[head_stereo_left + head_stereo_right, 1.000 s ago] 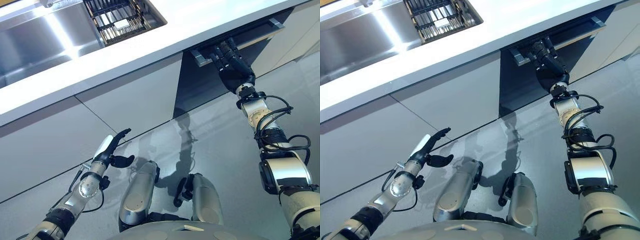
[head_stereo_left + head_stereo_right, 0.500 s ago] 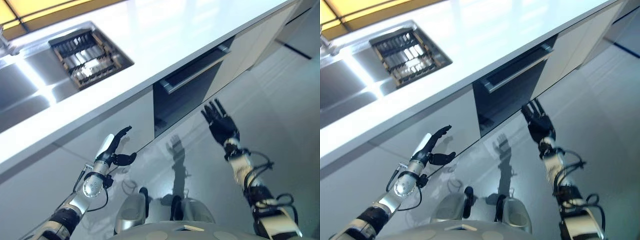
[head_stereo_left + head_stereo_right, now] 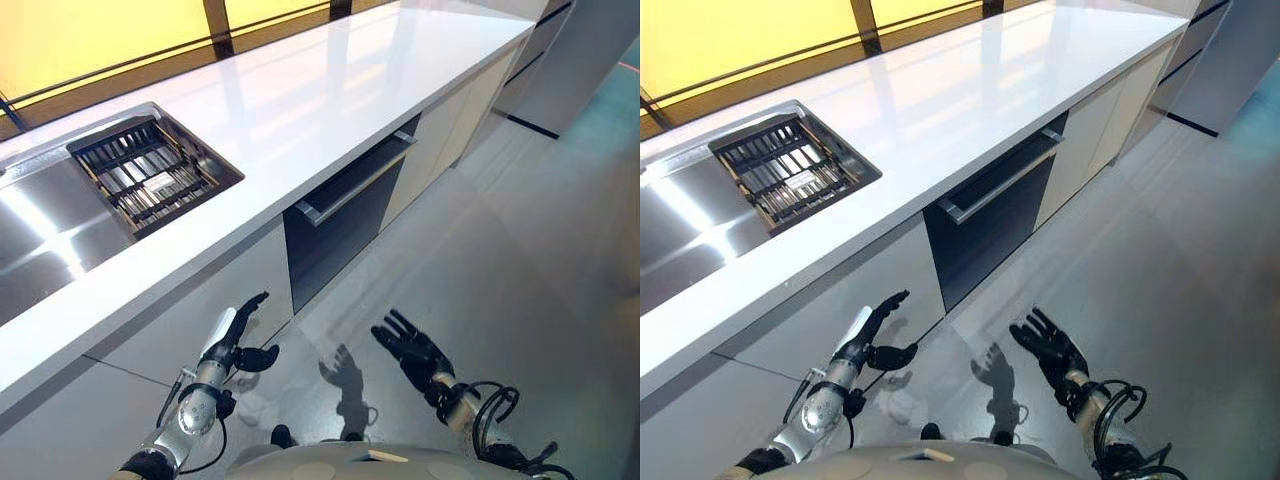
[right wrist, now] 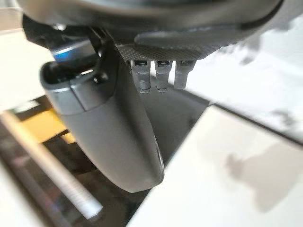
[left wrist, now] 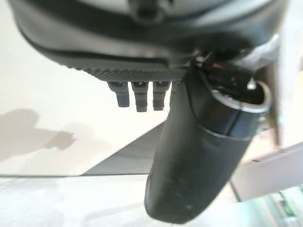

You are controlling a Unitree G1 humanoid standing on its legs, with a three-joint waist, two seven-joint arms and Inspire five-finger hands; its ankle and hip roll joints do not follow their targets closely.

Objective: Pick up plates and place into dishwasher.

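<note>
The right hand hangs low over the pale floor with its fingers spread wide and straight, holding nothing, well short of the cabinets. The left hand hangs at about nine o'clock from it, close to a grey cabinet front, its fingers stretched out loosely and its thumb standing apart, also empty. From the right hand, up at about eleven o'clock, stands the dishwasher, a dark panel set into the cabinet run, its door shut behind the long silver handle. Above it the long white countertop runs from eight o'clock to two o'clock across the view. Set into the counter at about ten o'clock is a steel sink, and in its right part a dark dish rack holds a row of pale pieces that look like plates, though I cannot tell them one from another at this distance. Behind the counter runs a yellow-lit window with dark frames.
</note>
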